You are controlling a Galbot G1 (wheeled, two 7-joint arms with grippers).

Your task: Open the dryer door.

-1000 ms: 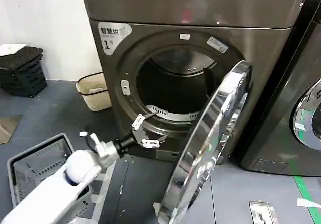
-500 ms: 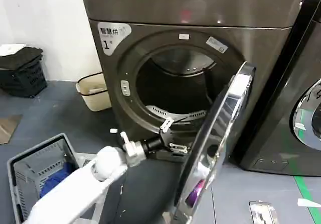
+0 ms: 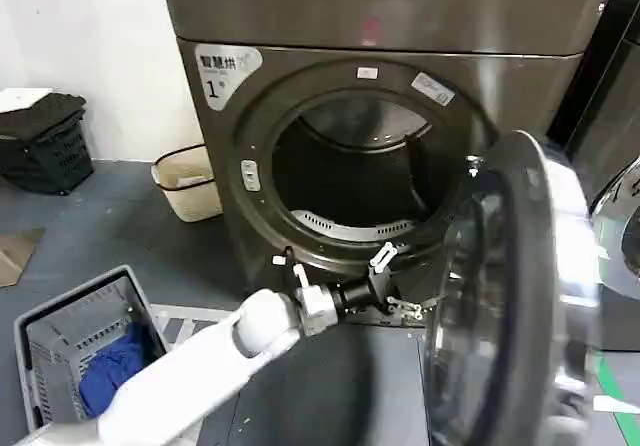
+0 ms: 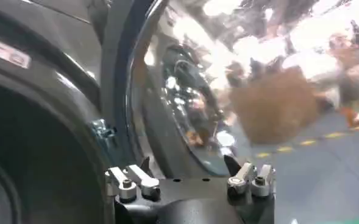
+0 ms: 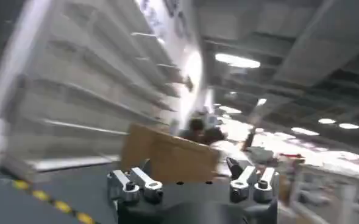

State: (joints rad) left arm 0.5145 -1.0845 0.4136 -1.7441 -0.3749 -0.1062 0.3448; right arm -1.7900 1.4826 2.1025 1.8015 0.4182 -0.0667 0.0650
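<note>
The dryer point(image 3: 213, 146), dark bronze-grey with a white "1" label, has its round drum mouth point(image 3: 355, 171) uncovered. The dryer door point(image 3: 515, 276) stands swung wide to the right, chrome ring and tinted glass blurred. My left gripper point(image 3: 399, 283) is open, low in front of the drum mouth and right beside the door's inner face; I cannot tell whether it touches. In the left wrist view the left gripper point(image 4: 189, 165) is open before the door's mirror-like ring point(image 4: 179, 79). My right gripper point(image 5: 188, 165) is open and holds nothing, facing the room.
A grey laundry basket point(image 3: 45, 331) with blue cloth stands at the lower left. A beige bin point(image 3: 188, 181) and a black crate point(image 3: 42, 141) sit by the wall. A darker black machine point(image 3: 610, 136) stands to the right, behind the open door.
My left arm has swept right along the dryer's lower front. The door has swung from nearly edge-on to much wider open on the right.
</note>
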